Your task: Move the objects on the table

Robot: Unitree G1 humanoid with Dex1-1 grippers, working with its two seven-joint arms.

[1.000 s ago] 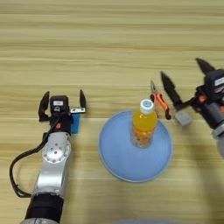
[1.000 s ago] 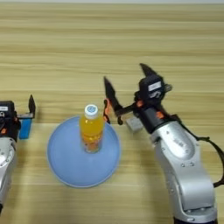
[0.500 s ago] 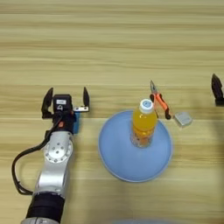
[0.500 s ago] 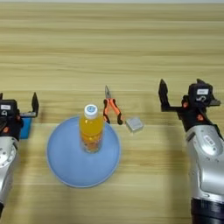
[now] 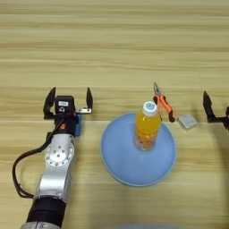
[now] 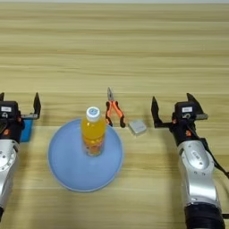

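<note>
A small clear bottle [image 5: 146, 127] of orange liquid with a white cap stands upright on a round blue plate [image 5: 112, 156] in the middle of the table [image 5: 114, 53]. My left gripper [image 5: 70, 95] is open at the left of the plate, fingers spread and pointing away from me. A bright-blue bar [image 5: 78, 125] lies flat just under its wrist, mostly hidden. Right of the plate, my right gripper [image 6: 172, 100] is open and holds nothing.
Pliers with orange handles [image 6: 114, 112] lie just behind the plate's right rim. A small grey block [image 6: 137, 127] sits beside them, between the plate and my right gripper.
My right gripper has drawn back to the right, away from the bottle, pliers and grey block. The left gripper has shifted slightly, and the bottle has stayed put.
</note>
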